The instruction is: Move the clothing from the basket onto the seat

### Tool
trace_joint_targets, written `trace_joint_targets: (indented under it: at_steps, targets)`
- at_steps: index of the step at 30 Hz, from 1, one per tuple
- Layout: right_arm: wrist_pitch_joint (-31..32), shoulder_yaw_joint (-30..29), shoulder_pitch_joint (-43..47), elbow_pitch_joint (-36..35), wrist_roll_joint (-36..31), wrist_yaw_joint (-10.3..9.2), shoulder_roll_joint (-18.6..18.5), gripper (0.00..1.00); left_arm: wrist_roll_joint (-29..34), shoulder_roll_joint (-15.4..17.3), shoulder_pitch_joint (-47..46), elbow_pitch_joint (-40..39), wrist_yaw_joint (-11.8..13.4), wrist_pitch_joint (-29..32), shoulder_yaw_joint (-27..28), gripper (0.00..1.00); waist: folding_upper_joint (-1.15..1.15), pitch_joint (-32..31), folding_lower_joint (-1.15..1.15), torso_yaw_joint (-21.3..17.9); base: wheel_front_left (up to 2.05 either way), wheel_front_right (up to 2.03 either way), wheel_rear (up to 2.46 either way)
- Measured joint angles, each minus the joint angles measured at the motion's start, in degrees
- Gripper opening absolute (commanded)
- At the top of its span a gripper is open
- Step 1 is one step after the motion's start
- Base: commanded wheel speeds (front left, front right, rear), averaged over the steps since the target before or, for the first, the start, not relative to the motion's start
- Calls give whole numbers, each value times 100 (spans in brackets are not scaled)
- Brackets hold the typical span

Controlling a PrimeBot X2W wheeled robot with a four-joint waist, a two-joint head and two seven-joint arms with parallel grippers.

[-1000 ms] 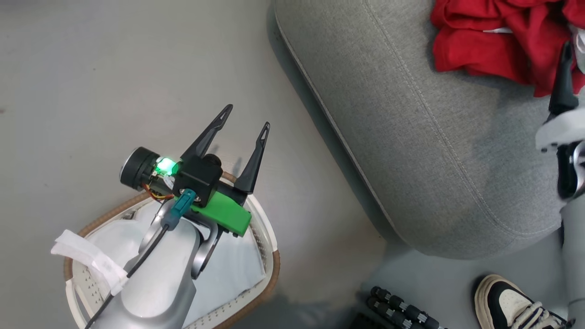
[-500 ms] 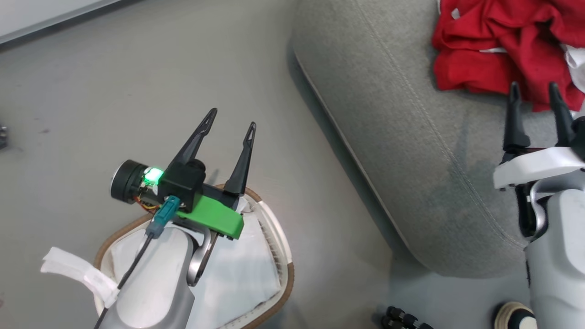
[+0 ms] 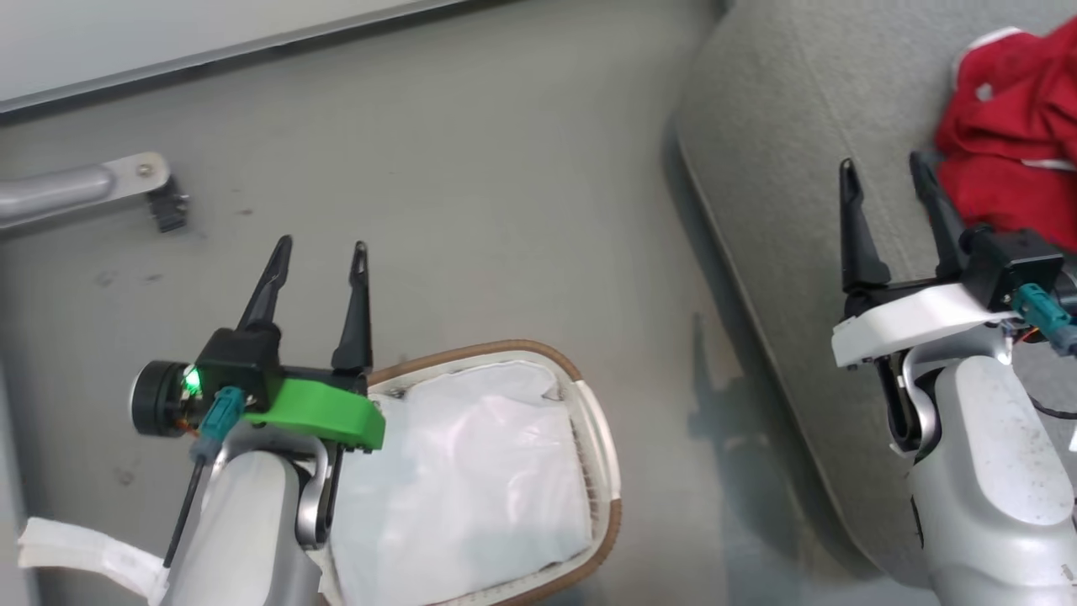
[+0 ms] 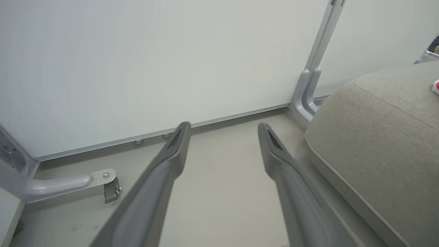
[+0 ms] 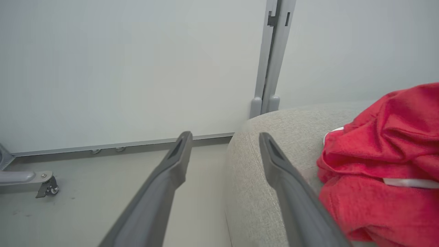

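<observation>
The red clothing [image 3: 1010,160] lies bunched on the grey seat [image 3: 774,194] at the upper right; it also shows as a red heap [image 5: 384,161] on the cushion [image 5: 250,192] in the right wrist view. The white basket [image 3: 602,454] with a brown rim stands on the floor at bottom centre, holding only its white liner [image 3: 471,471]. My left gripper [image 3: 324,248] hovers open and empty over the floor beside the basket's left end. My right gripper [image 3: 879,164] is open and empty above the seat, just left of the clothing.
A grey metal foot with a caster [image 3: 160,198] juts onto the floor at the left. A white partition wall [image 4: 154,68] with a grey post [image 4: 308,92] runs behind the floor and seat. A white strap [image 3: 84,551] hangs off my left forearm.
The head camera has swung left and up, shifting the whole picture, so the seat and clothing sit further right. My right gripper has come fully into view, still open.
</observation>
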Motion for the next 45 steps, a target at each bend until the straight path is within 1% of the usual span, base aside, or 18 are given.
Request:
trace_joint_targets:
  at_steps: [6,13,16,23,31,37,45]
  targets:
    - [0,140,249,47,30,0,43,100,4,-42,260,43,68,1,471,100,0,-218,0,464,0,0,0]
    - [0,270,647,147,234,0,49,100,-15,-62,717,88,31,0,860,100,0,-639,0,801,0,0,0]
    - [0,415,825,204,237,1,20,100,-74,-62,945,126,25,0,914,100,0,-842,0,897,0,0,0]
    - [0,525,1278,277,282,0,35,100,-110,-65,1351,156,41,0,951,100,0,-1332,0,1030,0,0,0]
    - [0,638,1622,310,337,0,56,100,-152,-67,1662,122,71,0,990,100,0,-1775,0,1061,0,0,0]
    - [0,652,1909,344,381,0,67,100,-282,-68,1880,89,2,0,928,100,0,-2046,0,1061,0,0,0]
    - [0,624,2018,355,438,0,83,100,-497,-69,2011,90,-112,0,865,100,0,-2204,0,1095,0,0,0]
